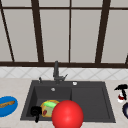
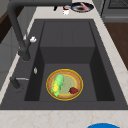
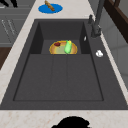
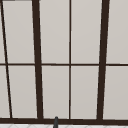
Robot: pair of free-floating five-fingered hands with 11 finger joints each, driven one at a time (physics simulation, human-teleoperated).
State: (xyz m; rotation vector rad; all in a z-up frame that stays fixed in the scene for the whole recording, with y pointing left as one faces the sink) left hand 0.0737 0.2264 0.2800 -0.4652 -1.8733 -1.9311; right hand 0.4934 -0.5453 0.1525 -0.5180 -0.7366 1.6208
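Since the left hand (image 1: 36,111) hangs w/ fingers curled on nothing, well short of the plate (image 1: 49,108) in the sink (image 1: 90,100) basin, a clean grip prob. means opening first, then coming down onto the rim, kept level so the corn (image 1: 51,104) stays put. Right hand (image 1: 121,89) is far right; fingers: can't tell. Left side view: plate untouched on basin floor, faucet (image 2: 17,32) near. Right side view: blue dish (image 3: 50,8) on pale counter (image 3: 25,117). Upper view: window (image 4: 55,37), dark bars.
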